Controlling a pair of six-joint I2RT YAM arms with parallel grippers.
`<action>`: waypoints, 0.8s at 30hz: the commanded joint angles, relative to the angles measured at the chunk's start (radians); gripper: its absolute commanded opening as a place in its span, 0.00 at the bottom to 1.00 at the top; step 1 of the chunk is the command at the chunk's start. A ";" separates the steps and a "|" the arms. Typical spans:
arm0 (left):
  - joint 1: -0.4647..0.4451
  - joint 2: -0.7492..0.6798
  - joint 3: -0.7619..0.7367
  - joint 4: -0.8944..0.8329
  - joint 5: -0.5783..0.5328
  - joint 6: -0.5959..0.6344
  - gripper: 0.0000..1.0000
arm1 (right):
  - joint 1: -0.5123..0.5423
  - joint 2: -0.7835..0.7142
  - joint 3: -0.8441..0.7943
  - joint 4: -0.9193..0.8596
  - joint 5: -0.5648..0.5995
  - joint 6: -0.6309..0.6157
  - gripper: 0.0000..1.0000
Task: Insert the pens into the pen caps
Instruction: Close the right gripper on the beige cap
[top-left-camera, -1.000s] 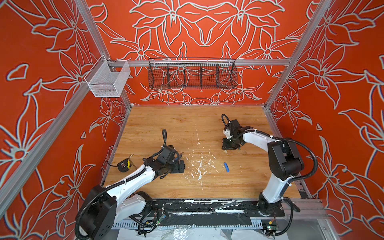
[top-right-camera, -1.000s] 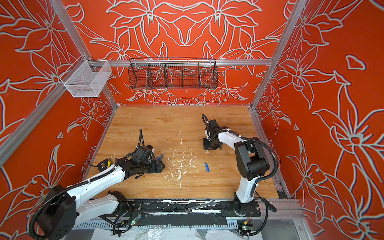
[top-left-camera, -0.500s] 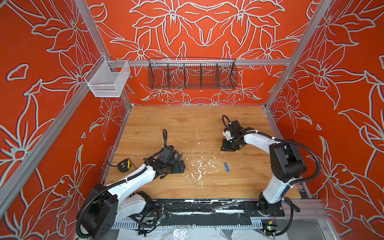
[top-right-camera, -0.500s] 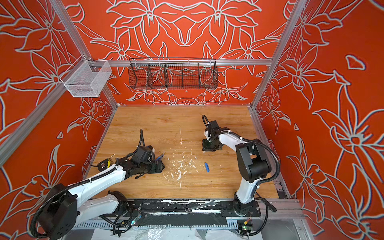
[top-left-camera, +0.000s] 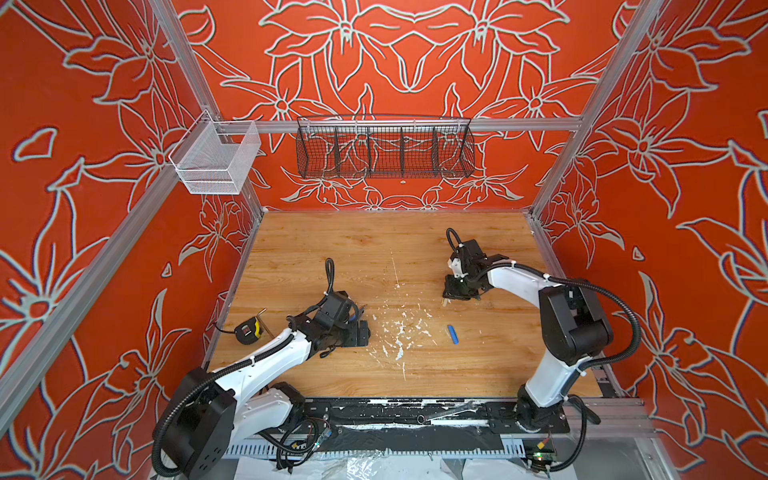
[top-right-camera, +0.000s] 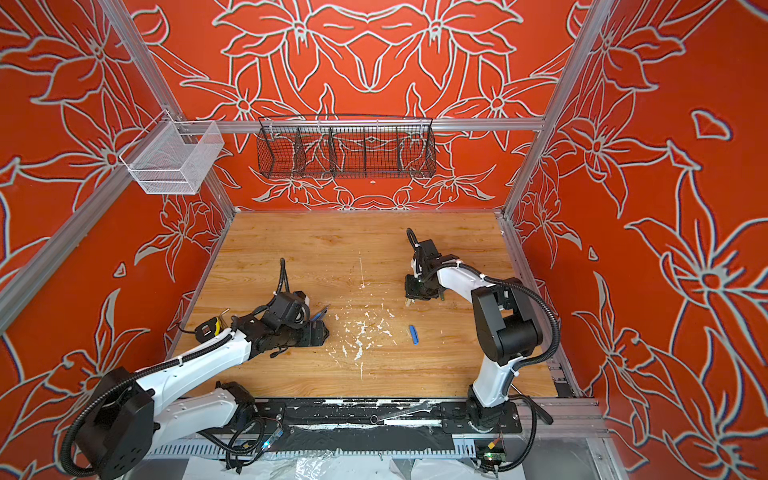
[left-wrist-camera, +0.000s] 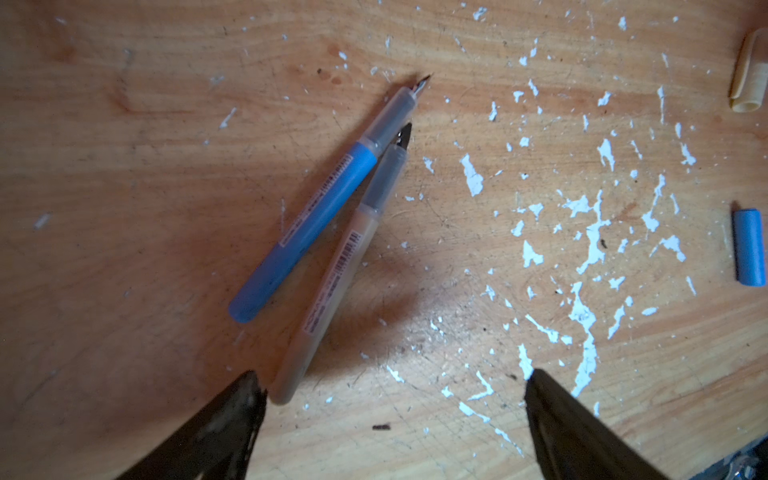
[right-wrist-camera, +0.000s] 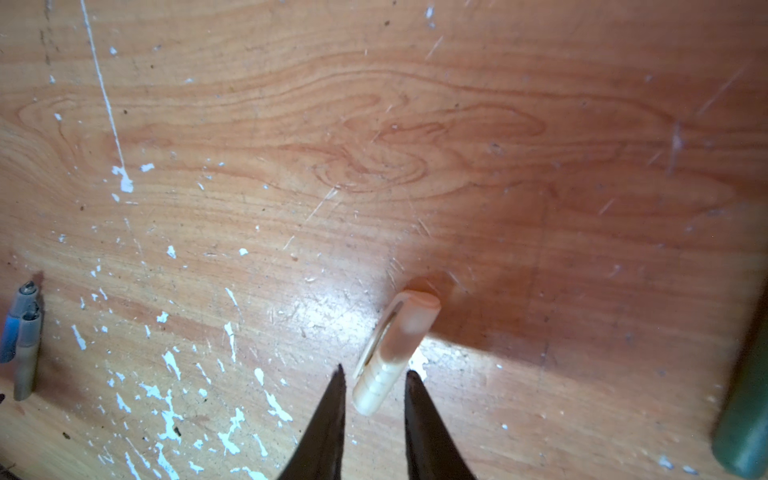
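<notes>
Beige cap (right-wrist-camera: 392, 353) sits between the right gripper (right-wrist-camera: 375, 369) jaws.
Jaws drawn in close, slim gaps both sides, not clamped. Left gripper (left-wrist-camera: 392, 372) spread wide, holding nothing; beige pen (left-wrist-camera: 332, 282) end just beside one finger, blue pen (left-wrist-camera: 307, 224) alongside, further out.

The scuffed wooden table (top-left-camera: 332, 249) bears white flecks (top-left-camera: 400, 334), a blue pen (left-wrist-camera: 307, 224) touching a beige pen (left-wrist-camera: 332, 282), a blue cap (top-left-camera: 452, 334), a beige cap (right-wrist-camera: 390, 357), a tape measure (top-left-camera: 248, 329), and a blurred green piece (right-wrist-camera: 744, 415), possibly a pen.
</notes>
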 joint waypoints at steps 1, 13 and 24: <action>0.006 -0.008 0.003 -0.006 -0.007 -0.005 0.97 | -0.004 0.031 0.003 0.000 0.028 0.021 0.27; 0.006 -0.018 -0.011 -0.002 -0.005 -0.010 0.97 | -0.004 0.068 0.013 -0.005 0.057 0.021 0.27; 0.006 -0.016 -0.019 0.009 0.001 -0.014 0.98 | -0.004 0.051 0.003 0.009 0.011 0.014 0.23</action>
